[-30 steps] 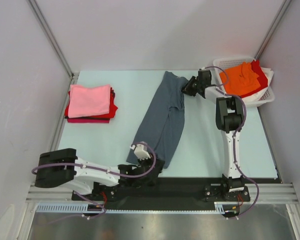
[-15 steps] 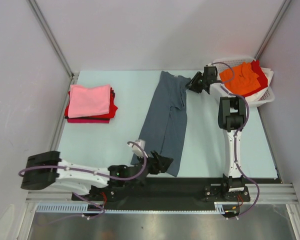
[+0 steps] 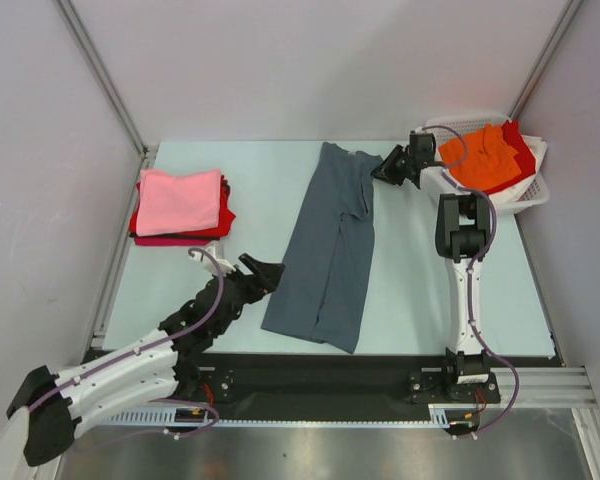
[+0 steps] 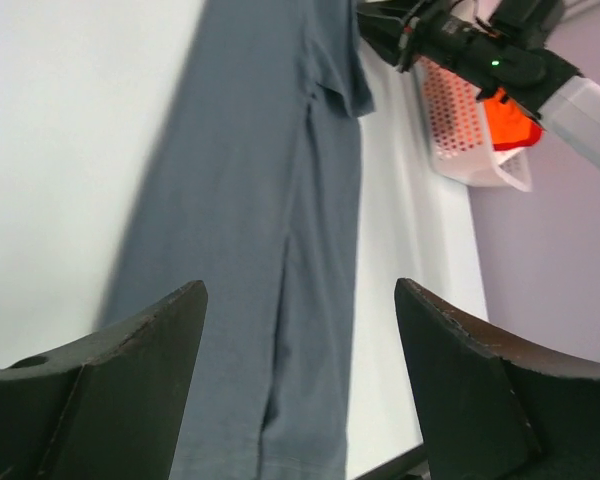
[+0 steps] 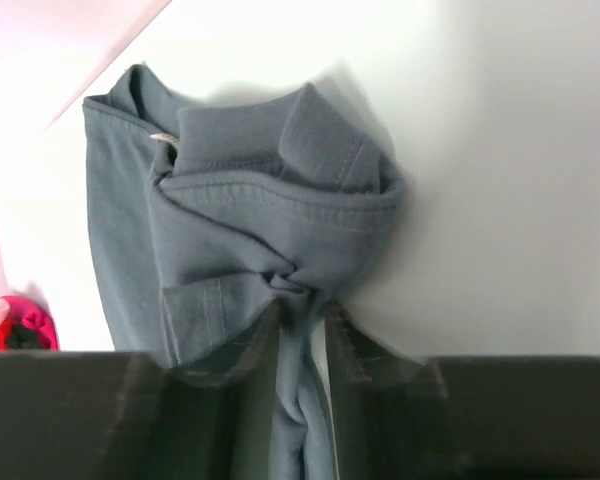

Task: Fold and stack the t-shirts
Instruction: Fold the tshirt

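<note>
A slate blue-grey t-shirt (image 3: 325,250) lies as a long narrow strip down the middle of the table (image 3: 410,280), its hem toward the arms. My right gripper (image 3: 382,171) is at the shirt's far right corner. In the right wrist view it (image 5: 305,312) is shut on a bunched pinch of that grey cloth (image 5: 250,210). My left gripper (image 3: 267,271) hovers just left of the shirt's near half, jaws wide apart. In the left wrist view nothing sits between its fingers (image 4: 130,370) and the shirt (image 4: 260,200) lies below them.
Folded t-shirts are stacked at the left: pink (image 3: 178,198) on top, red (image 3: 226,213) and magenta (image 3: 170,240) under it. A white lattice basket (image 3: 528,193) at the far right holds orange (image 3: 478,155) and red (image 3: 521,142) shirts, close behind the right gripper.
My left gripper let go of the shirt's near hem, opened wide and swung left and away. The hem now lies flat. The right gripper shifted slightly toward the basket, still holding the corner.
</note>
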{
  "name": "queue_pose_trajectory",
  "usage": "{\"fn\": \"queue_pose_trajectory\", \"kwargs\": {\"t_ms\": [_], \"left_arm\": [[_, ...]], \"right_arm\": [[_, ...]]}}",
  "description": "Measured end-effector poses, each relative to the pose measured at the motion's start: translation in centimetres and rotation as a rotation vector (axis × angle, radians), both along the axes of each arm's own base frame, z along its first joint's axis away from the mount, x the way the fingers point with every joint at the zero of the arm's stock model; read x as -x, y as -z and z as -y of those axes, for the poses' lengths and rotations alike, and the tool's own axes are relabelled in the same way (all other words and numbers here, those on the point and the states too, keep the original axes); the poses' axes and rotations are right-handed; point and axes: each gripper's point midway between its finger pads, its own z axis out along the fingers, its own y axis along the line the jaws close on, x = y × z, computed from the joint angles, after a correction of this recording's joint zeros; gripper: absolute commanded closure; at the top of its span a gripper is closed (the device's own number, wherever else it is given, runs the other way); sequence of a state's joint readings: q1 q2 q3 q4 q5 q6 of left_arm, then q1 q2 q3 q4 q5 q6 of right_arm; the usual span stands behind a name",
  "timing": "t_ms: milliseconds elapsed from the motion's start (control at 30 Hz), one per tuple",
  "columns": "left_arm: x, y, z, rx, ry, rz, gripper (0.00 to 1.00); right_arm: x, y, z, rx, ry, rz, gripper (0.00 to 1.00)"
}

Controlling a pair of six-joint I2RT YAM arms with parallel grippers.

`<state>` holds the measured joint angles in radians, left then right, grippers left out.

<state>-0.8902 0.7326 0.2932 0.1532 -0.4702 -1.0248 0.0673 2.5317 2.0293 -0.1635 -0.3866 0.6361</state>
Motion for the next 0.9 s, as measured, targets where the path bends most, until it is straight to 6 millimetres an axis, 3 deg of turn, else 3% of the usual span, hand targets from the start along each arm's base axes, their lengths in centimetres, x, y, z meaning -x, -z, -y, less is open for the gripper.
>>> {"fn": "queue_pose_trajectory", "kwargs": {"t_ms": [67, 100, 233, 433, 567, 767, 900], "left_arm": [[-0.5, 0.9, -0.8, -0.020, -0.008, -0.025, 0.18], [-0.7, 1.3, -1.0, -0.031, -0.009, -0.038, 0.18], [-0.9, 4.0, -1.6, -0.068, -0.003, -0.109, 0.18], [0.3, 9.3, -2.4, -0.154, 0.018, -0.230, 0.18], [0.5, 11.1, -2.0, -0.185, 0.034, -0.280, 0.21], [-0.3, 11.5, -0.2, -0.128, 0.063, -0.272, 0.27], [-0.3, 11.7, 0.7, -0.116, 0.082, -0.269, 0.45]], "right_arm": [[-0.4, 0.4, -0.1, 0.003, 0.002, 0.001, 0.90], [-0.7, 0.5, -0.2, -0.002, 0.003, 0.003, 1.00], [-2.1, 0.6, 0.3, 0.017, 0.034, 0.007, 1.00], [-4.0, 0.4, 0.9, 0.043, 0.059, 0.046, 0.97], [-4.4, 0.4, 1.6, 0.050, 0.075, 0.056, 0.98], [-4.6, 0.4, 2.2, 0.046, 0.090, 0.068, 0.99], [-4.5, 0.4, 2.3, 0.036, 0.088, 0.083, 0.99]]}}
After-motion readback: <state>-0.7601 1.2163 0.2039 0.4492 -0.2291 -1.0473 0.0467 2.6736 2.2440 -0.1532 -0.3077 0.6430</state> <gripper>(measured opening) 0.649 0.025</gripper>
